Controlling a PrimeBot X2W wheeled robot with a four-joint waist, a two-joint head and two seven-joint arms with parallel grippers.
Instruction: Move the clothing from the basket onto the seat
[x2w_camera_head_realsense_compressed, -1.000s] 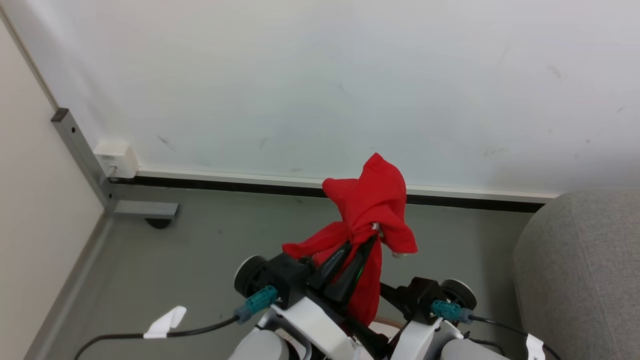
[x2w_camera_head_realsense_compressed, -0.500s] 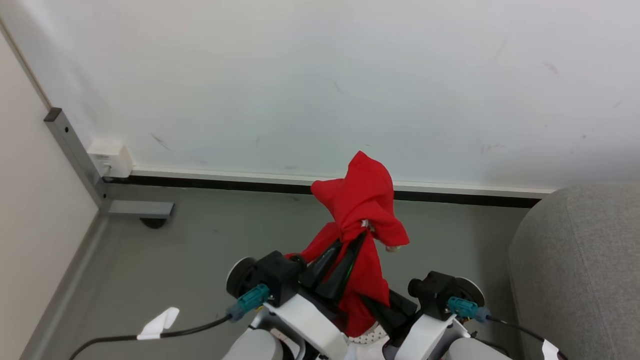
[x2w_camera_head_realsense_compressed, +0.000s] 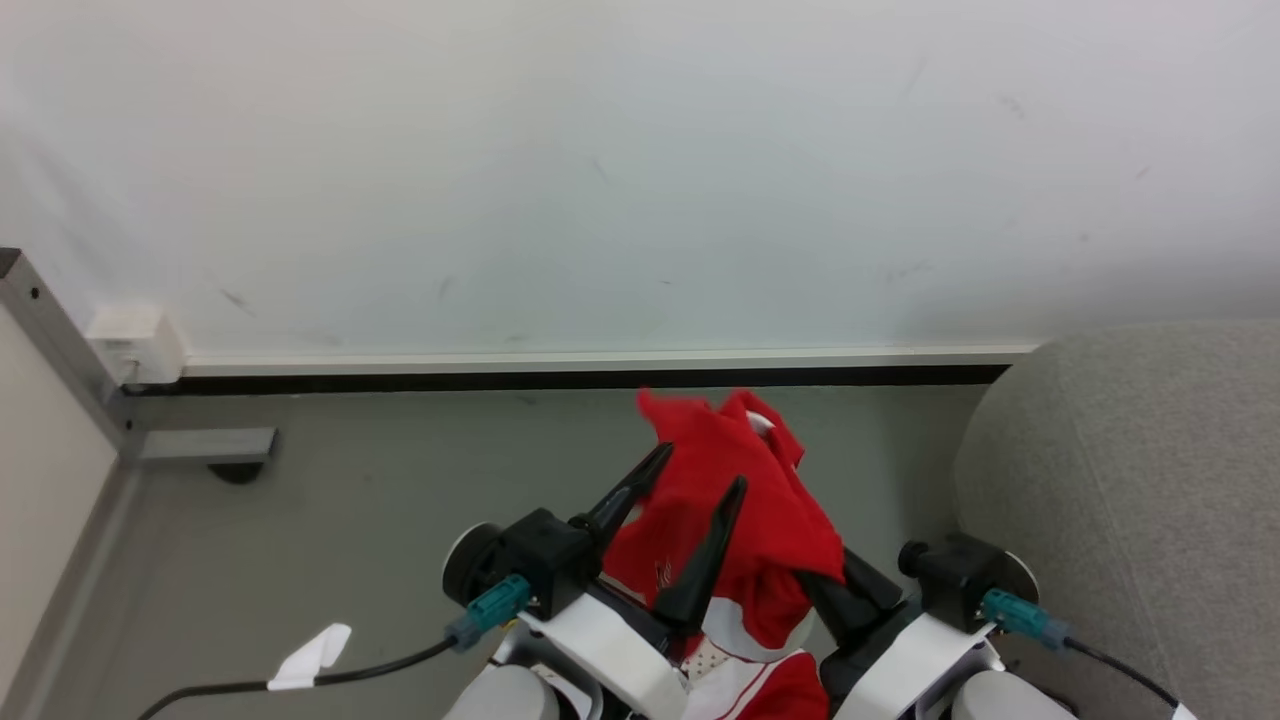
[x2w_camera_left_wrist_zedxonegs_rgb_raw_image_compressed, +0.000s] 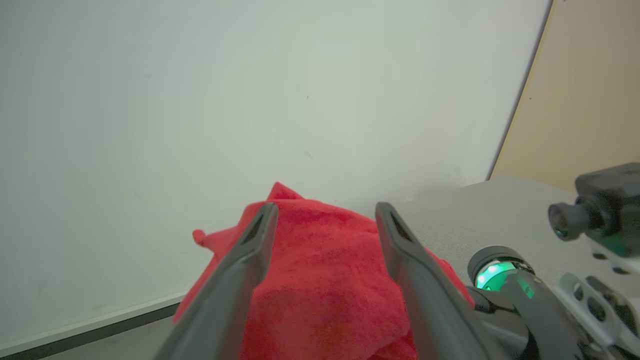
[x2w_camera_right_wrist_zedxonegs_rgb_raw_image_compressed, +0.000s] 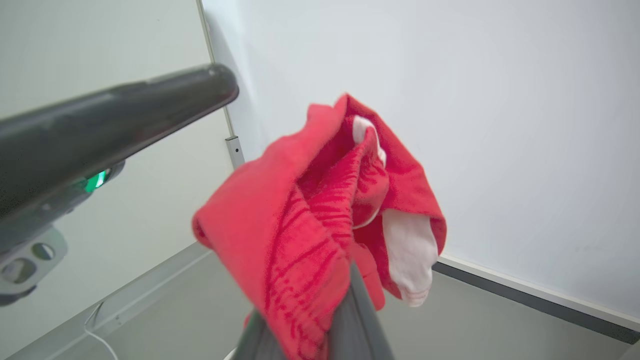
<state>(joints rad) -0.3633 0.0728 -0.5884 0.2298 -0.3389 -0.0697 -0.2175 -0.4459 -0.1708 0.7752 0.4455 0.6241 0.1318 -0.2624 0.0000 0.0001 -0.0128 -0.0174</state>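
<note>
The right pincer (x2w_camera_right_wrist_zedxonegs_rgb_raw_image_compressed: 345, 305) is pressed together on a bunched fold of the red clothing (x2w_camera_head_realsense_compressed: 730, 490). The left pincer (x2w_camera_head_realsense_compressed: 702, 468) is spread wide, and the cloth lies between its fingers; contact cannot be confirmed. The clothing hangs in the air above the grey floor (x2w_camera_head_realsense_compressed: 400, 500). The seat (x2w_camera_head_realsense_compressed: 1120, 480) is well apart, to the right.

Hazards:
- Slip: one pincer holds one fold. Loose layers may slide out and drop to the floor.
- Snag: cloth between the spread fingers may catch during travel toward the seat and drag the clothing from the grip.
</note>
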